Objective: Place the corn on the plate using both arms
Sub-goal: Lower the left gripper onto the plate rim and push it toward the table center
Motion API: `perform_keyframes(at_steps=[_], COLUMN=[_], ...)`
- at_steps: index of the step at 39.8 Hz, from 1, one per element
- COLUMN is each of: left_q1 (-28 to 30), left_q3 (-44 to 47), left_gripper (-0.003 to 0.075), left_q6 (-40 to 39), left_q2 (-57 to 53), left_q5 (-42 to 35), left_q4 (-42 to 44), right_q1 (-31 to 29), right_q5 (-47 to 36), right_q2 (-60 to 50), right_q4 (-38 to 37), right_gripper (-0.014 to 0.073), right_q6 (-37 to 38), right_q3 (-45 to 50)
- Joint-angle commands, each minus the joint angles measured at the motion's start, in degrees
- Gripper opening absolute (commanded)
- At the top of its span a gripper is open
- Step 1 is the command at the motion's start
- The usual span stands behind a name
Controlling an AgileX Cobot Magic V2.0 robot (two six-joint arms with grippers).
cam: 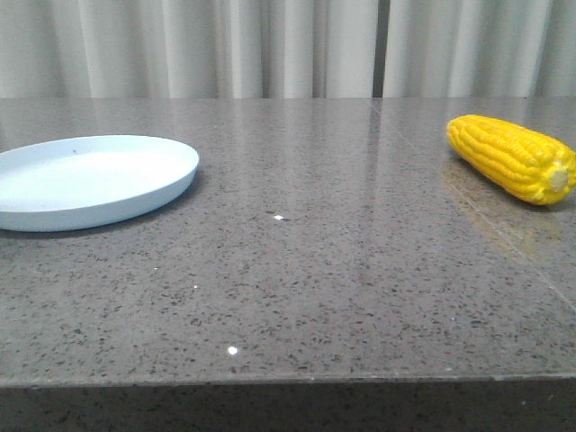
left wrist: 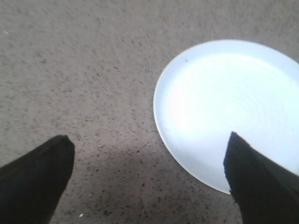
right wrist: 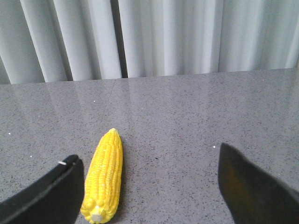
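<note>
The yellow corn (cam: 511, 158) lies on the grey table at the right, its pale stub end toward the front right. The pale blue plate (cam: 90, 180) sits at the left and is bare. Neither gripper shows in the front view. In the right wrist view the corn (right wrist: 104, 175) lies on the table just inside one finger of my open, empty right gripper (right wrist: 148, 179), not touching it. In the left wrist view my left gripper (left wrist: 149, 161) is open and empty above the table, one finger over the plate (left wrist: 229, 107) rim.
The grey speckled table (cam: 315, 270) has a front edge near the bottom of the front view. White curtains (cam: 270, 45) hang behind the table's far edge.
</note>
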Motion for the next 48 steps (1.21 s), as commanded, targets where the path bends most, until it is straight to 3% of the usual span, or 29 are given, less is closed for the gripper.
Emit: perform_keyframes(at_steps=[1,10,20,24,41,48], left_q1=[-1.4,-1.4,-1.4,-1.4,-1.4,-1.4], left_q3=[-5.6,-13.6,-17.7,-18.3,-18.3,-20.8], left_gripper=[0.0619,0.0618,0.0601,0.052,-0.0012,-0.002], left_q6=[-0.2,-0.2,-0.2,-0.2,-0.2,-0.2], left_q2=[5.1,18.1,27.3,28.9,29.5,28.5], left_q5=[-0.1,6.4,7.0,7.1,7.0,7.0], left_q4=[-1.7,-3.0,-3.9,-4.3,-4.3,-7.2], right_q1=[-0.2,-0.2,-0.2,-0.2,-0.2,-0.2], right_q5=[-4.4,-4.4,-4.4,-4.4,-4.4,-4.4], right_q2=[0.8,0.8,0.8,0.8,0.8,0.8], right_q4=[0.1,0.1,0.1,0.1,0.1,0.1], right_gripper=[0.061,0.061,0.061,0.061,0.061,0.061], right_q6=[0.0,0.0,0.0,0.0,0.0,0.0], right_q3=[-1.9,-1.9,-1.9,-1.9,-1.9,-1.9])
